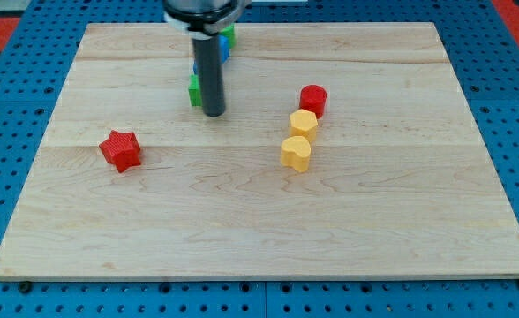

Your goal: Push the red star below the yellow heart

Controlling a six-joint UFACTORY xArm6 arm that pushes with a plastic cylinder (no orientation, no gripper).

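The red star (120, 149) lies on the wooden board (259, 230) at the view's left. The yellow heart (297, 152) lies right of the middle, far to the star's right. My tip (213, 113) is on the board above and between them, up and to the right of the star and to the left of the heart, touching neither. The rod rises to the view's top.
A yellow hexagon block (304, 123) sits just above the heart, and a red cylinder (312, 100) above that. A green block (194, 90) shows just left of the rod. Another green block (229, 35) and a blue block (225, 51) are partly hidden behind the rod.
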